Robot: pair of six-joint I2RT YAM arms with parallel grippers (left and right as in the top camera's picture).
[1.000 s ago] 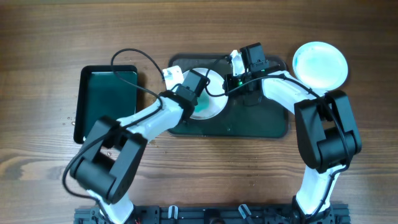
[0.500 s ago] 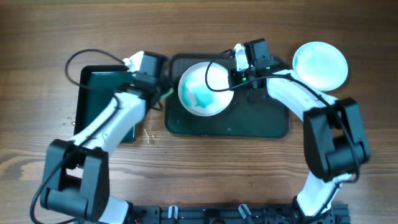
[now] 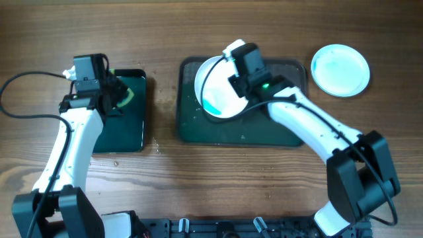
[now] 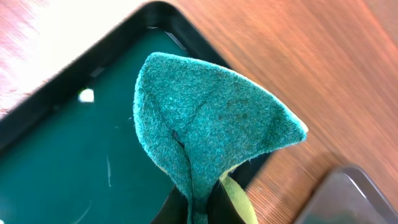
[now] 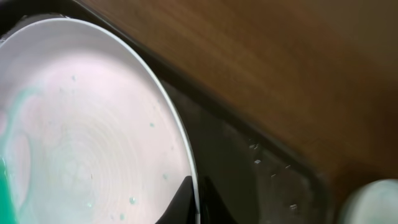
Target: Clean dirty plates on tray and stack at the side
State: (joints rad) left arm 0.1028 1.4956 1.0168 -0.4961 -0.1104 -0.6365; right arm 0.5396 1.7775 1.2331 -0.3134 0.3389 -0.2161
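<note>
Above the dark grey-green rectangular tray (image 3: pixel 277 135), the right gripper (image 5: pixel 195 199) pinches a green-smeared round white plate (image 5: pixel 93 137) by its rim, presumably for wiping; the left gripper (image 4: pixel 198 210) clamps the green scouring sponge (image 4: pixel 205 124).

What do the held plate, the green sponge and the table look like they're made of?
Plate: glossy white, likely glazed ceramic or melamine; it shines and shows faint concentric rings, but which of the two is unclear.
Sponge: soft, with a fuzzy teal scouring face; it folds where pinched.
Table: wood or wood-look laminate, with brown grain and a fairly matte finish.
</note>
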